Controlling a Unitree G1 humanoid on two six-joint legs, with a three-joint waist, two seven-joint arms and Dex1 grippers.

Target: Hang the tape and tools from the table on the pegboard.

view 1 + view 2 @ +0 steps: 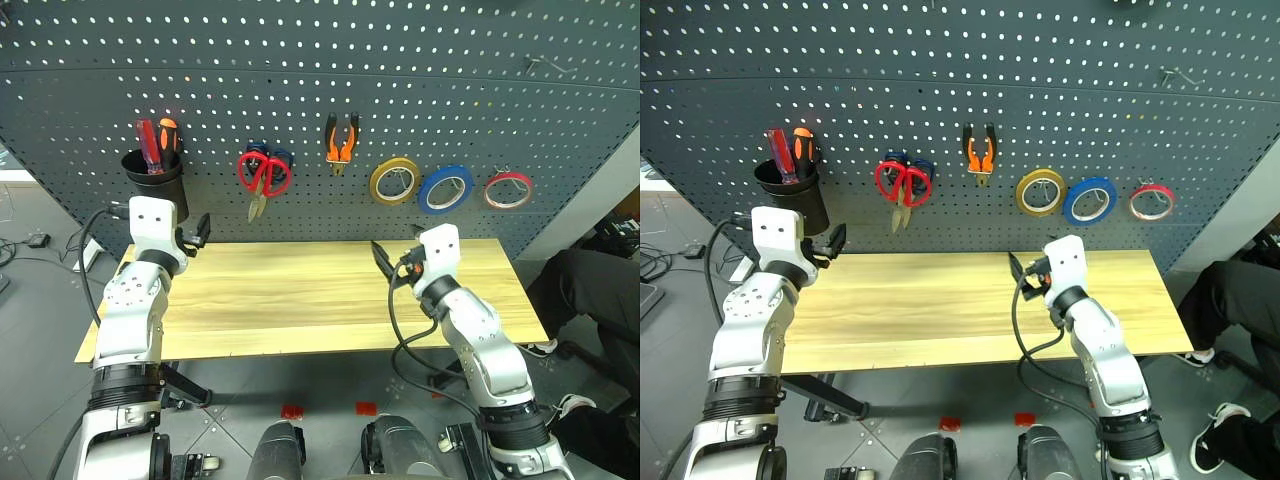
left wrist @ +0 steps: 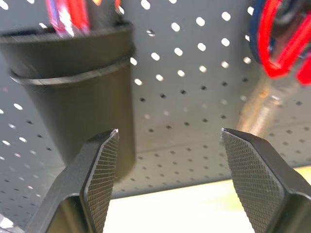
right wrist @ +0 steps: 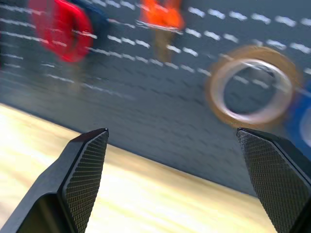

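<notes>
Hanging vertical on pegboard: pliers, scissors, noses down; both claws spread, empty.

2 head views look down over the table at the pegboard; wrist views sit close, perhaps blurred.

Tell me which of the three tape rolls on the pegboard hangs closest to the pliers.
The yellow tape roll. It hangs just right of the orange-and-black pliers; the blue roll and the thin red tape ring hang farther right along the pegboard.
</notes>
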